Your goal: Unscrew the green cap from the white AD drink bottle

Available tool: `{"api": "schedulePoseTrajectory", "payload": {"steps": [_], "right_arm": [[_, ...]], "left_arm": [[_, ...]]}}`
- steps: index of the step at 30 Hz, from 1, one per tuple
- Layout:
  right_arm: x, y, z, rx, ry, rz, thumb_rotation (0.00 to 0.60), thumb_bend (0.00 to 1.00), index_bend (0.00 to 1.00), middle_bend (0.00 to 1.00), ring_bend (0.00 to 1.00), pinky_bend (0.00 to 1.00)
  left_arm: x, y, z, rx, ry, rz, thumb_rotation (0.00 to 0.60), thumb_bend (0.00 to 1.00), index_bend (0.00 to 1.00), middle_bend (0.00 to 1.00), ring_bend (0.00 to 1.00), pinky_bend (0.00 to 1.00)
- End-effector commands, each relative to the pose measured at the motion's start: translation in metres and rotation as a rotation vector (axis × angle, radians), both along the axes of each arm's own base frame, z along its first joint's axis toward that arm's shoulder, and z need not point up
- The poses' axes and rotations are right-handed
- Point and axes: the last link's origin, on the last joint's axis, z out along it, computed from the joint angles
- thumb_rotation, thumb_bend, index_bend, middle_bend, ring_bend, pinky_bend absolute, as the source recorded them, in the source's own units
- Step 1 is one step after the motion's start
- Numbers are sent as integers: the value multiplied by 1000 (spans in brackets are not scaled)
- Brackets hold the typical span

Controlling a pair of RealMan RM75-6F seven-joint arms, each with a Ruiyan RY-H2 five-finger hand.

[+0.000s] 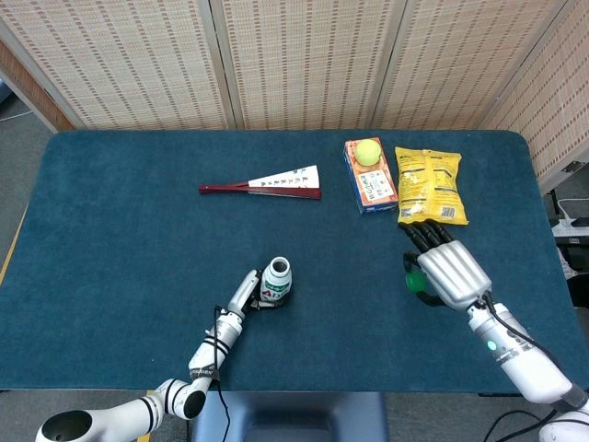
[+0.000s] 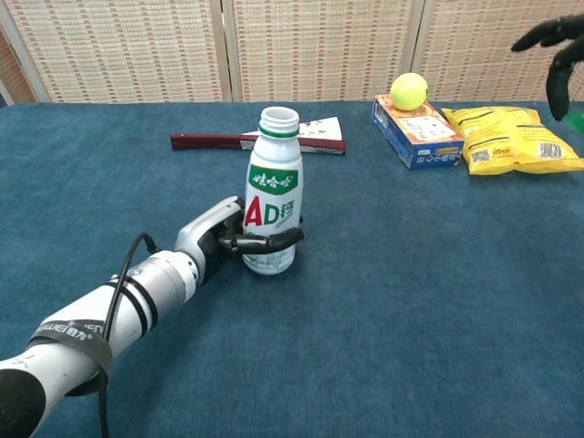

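Nearest, left hand [image 2: 219,239] wrapped low around white AD drink bottle [image 2: 273,203], upright on the table [image 1: 129,230], mouth open and uncapped; a jolt or slackened grip likely to tip and spill it; off to the right, well apart from the bottle, right hand [image 1: 445,273] curled over the green cap [image 1: 415,280]; loose fingers could drop the cap, sending it rolling; farther back, snack bag [image 1: 429,184] close enough to snag.
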Motion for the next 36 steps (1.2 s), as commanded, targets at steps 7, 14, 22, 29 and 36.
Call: {"api": "schedulePoseTrajectory", "payload": {"steps": [7,14,22,29,36], "right_arm": [[-28,-8,-26,42,17,-21,600,111,452,0,0,0],[-24,-19,-32,50,18,-34,600,111,138,0,0,0],[-20,-22,-27,39,9,-49,600,111,8,0,0,0],[-20,-14,-19,34,-7,-59,600,111,0,0,0,0],[-26,-12,-13,32,-15,-84,600,111,0,0,0,0]], "left_arm": [[2,-9,-6,-30,9,-13,600,700,585,585,237,279],[9,-14,-6,-14,-9,-67,600,600,257,312,60,189],[14,-18,-8,-5,-13,-89,600,549,1,93,0,93],[18,-16,-5,6,-31,-71,600,507,0,0,0,0],[24,-15,8,54,-69,-72,600,474,0,0,0,0]]}}
